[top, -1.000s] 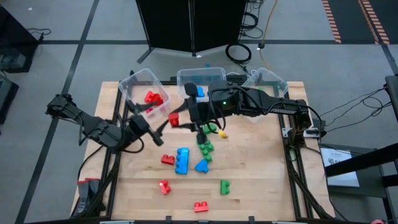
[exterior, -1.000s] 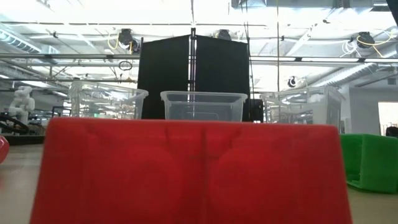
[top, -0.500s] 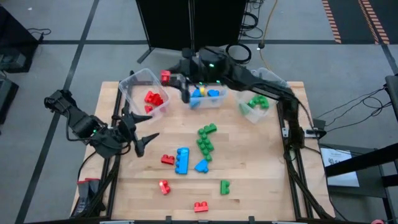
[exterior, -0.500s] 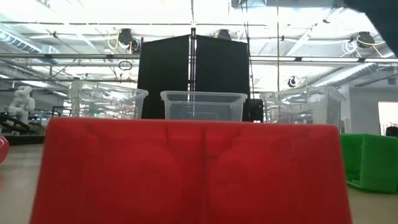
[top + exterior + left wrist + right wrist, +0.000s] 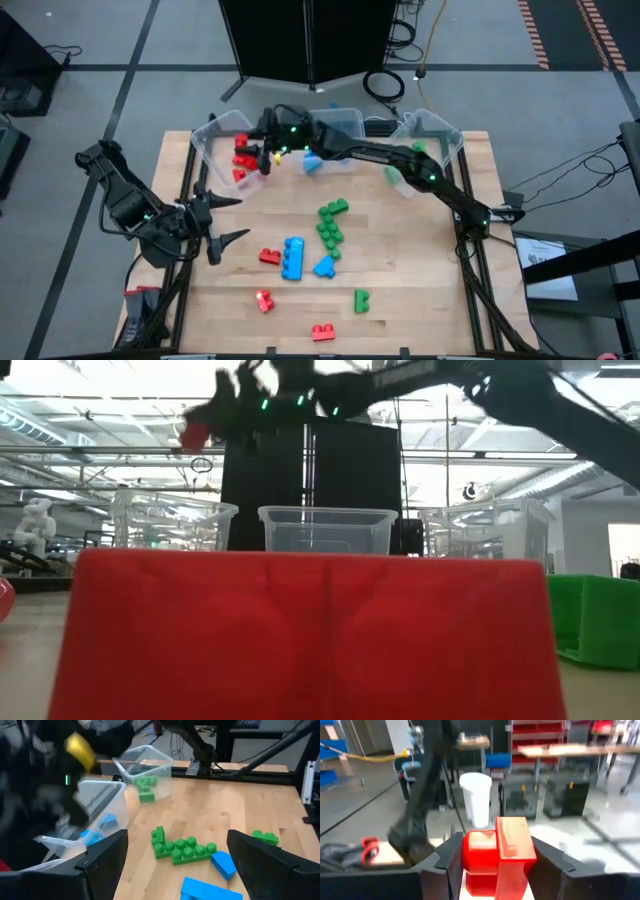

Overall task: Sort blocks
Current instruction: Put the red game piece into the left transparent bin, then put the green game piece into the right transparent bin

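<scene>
A wide workshop hall with bright ceiling lights sits behind the wooden table (image 5: 400, 270), and here's the action: the right gripper (image 5: 262, 158) hangs high over the left clear bin (image 5: 212, 138), fingers clamped on a red block (image 5: 497, 851) that shows at the lower middle of its own wrist view. From table height that brick (image 5: 193, 433) shows as a red smudge well above the bin rims. Inside the bin below, red blocks (image 5: 243, 157) already lie together, while the middle bin (image 5: 345, 118) holds blue pieces (image 5: 313, 160) and the right bin (image 5: 440, 128) holds green ones (image 5: 417, 148). So this looks like the delivery step for a red piece, with release not yet made. The next move seems to call for spreading the fingers once the brick is squarely over the bin's mouth, so it drops in rather than clipping the rim. Out on the near left, the left gripper (image 5: 222, 219) waits high above the table with its fingers spread wide and nothing between them. Plenty remains unsorted mid-table: a green cluster (image 5: 330, 225), a long blue block (image 5: 292, 257), and scattered red bricks (image 5: 264, 299) toward the near edge.
</scene>
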`<state>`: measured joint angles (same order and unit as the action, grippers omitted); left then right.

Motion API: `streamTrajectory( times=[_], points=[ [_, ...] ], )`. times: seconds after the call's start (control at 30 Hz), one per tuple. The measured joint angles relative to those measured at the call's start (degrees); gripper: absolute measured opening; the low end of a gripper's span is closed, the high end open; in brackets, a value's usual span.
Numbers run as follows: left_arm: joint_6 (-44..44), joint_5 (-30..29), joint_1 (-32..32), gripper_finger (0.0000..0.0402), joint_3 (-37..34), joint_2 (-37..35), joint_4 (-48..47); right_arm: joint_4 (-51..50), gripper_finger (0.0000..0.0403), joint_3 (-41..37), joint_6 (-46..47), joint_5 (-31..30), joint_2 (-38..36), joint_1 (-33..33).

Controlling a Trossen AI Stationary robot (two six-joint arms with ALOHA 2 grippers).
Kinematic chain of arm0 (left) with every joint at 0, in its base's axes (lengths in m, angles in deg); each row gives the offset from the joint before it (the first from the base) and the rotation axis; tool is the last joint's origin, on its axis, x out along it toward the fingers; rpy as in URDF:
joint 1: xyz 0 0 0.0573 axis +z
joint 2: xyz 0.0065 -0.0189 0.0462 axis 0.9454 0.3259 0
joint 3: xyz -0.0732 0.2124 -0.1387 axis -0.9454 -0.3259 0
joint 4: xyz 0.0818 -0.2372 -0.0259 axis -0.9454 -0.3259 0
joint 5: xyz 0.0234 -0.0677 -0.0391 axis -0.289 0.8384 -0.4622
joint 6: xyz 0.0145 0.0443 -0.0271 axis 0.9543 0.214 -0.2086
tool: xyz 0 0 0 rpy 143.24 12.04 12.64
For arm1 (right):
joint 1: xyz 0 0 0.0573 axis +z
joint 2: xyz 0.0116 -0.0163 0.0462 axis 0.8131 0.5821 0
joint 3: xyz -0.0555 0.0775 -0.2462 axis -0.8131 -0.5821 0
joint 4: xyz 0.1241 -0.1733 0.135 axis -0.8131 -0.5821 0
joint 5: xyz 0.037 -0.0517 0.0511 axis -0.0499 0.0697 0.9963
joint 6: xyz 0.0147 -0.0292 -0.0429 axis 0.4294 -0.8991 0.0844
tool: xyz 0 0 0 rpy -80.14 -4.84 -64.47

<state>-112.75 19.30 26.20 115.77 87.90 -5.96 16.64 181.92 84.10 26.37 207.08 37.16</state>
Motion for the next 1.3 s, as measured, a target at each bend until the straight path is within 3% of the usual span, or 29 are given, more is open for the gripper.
streamTrajectory(
  times=[0.57,1.0,1.1,1.3],
  points=[
    [0.1,0.0,-0.4,0.0336,0.0,0.0,-1.5,-9.9,0.0163,0.0,3.2,-7.6,7.1,-0.6],
    [0.1,-0.1,-0.4,0.0336,0.0,0.0,-1.5,-9.9,0.0257,0.0,1.8,-5.7,6.7,-0.4],
    [0.1,-0.1,-0.4,0.0336,0.0,0.0,-1.5,-12.2,0.028,3.0,2.2,-4.6,6.6,-0.4],
    [0.1,0.0,-0.4,0.0336,0.0,0.0,-1.9,-13.9,0.0298,2.8,-5.3,-4.2,-3.8,-0.9]
  ],
)
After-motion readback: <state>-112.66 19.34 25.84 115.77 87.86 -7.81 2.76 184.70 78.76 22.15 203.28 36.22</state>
